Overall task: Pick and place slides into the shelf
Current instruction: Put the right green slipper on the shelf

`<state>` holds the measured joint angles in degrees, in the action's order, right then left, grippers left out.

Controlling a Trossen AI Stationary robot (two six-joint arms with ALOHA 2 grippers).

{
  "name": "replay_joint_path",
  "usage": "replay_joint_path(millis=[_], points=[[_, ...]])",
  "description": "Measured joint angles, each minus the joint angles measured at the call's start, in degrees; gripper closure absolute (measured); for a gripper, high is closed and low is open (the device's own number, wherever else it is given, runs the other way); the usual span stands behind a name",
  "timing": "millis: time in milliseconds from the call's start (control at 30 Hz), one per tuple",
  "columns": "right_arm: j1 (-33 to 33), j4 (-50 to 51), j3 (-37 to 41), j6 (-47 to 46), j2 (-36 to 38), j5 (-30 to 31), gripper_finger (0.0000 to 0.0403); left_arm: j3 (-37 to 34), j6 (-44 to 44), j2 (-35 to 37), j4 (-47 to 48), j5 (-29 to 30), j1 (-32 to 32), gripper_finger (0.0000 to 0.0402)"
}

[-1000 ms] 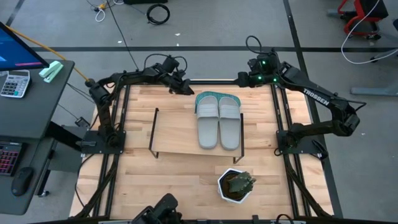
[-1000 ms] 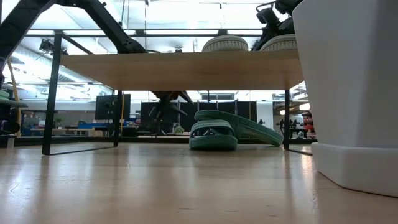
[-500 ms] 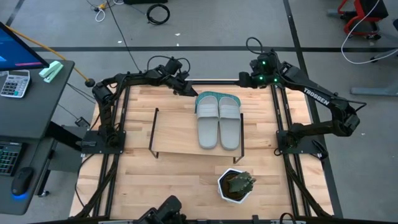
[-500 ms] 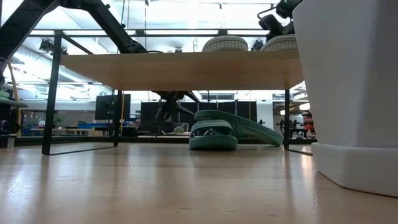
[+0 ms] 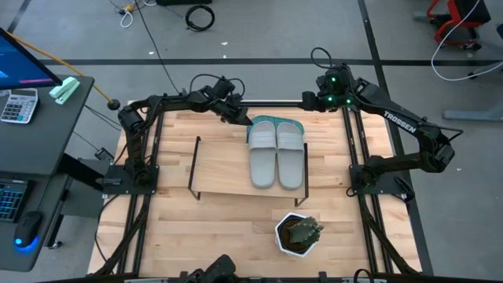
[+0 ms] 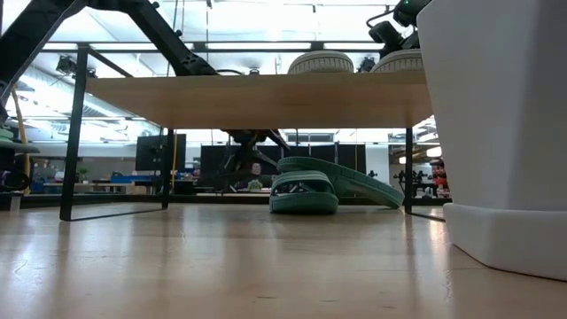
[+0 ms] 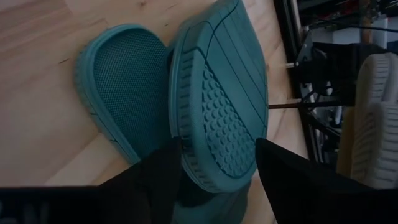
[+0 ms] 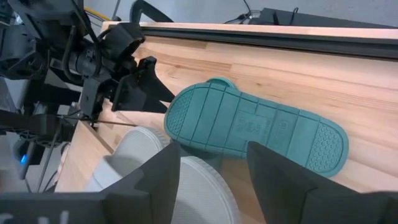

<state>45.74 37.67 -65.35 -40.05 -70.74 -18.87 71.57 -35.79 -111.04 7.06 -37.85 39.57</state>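
Two teal slides (image 5: 277,123) lie on the table behind the shelf (image 5: 228,169). One is sole up (image 7: 227,112) and leans over the other (image 7: 118,87), which rests on the table. Two light grey slides (image 5: 277,159) sit side by side on the shelf board's right part. My left gripper (image 5: 242,119) is low at the teal pair's left end and open. In the left wrist view its fingers (image 7: 158,177) stand on either side of the upturned slide's end. My right gripper (image 5: 314,101) hovers open to the right of the teal slides (image 8: 255,127). My left gripper (image 7: 214,186) comes slanting down from the table's left, with the upturned teal slide's end (image 7: 211,174) between its open fingers. Whether the fingers touch the slide, I cannot tell.
A white hexagonal plant pot (image 5: 297,234) stands on the table in front of the shelf's right end and fills the low view's right side (image 6: 496,133). The shelf's black wire legs (image 6: 73,133) stand on the tabletop. The board's left half (image 5: 220,161) is bare wood.
My left gripper has moved toward the table's right, closing in on the teal slides until its fingers reach the upturned one's end. The slides and my right arm have stayed where they were.
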Motion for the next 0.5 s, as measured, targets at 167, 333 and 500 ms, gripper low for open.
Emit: replay_joint_path(millis=[167,333,500], points=[[0.0,0.0,0.0,0.0,0.0,0.0,0.0210,0.0,0.0,0.0,0.1,1.0,-0.9,0.0185],[0.0,0.0,0.0,0.0,0.0,-0.1,0.0210,0.0,0.0,0.0,2.2,3.9,-0.9,0.0189],[-0.2,0.0,0.0,0.0,0.0,-0.1,0.0210,0.0,1.8,-0.1,4.0,6.1,-0.1,0.0189]])
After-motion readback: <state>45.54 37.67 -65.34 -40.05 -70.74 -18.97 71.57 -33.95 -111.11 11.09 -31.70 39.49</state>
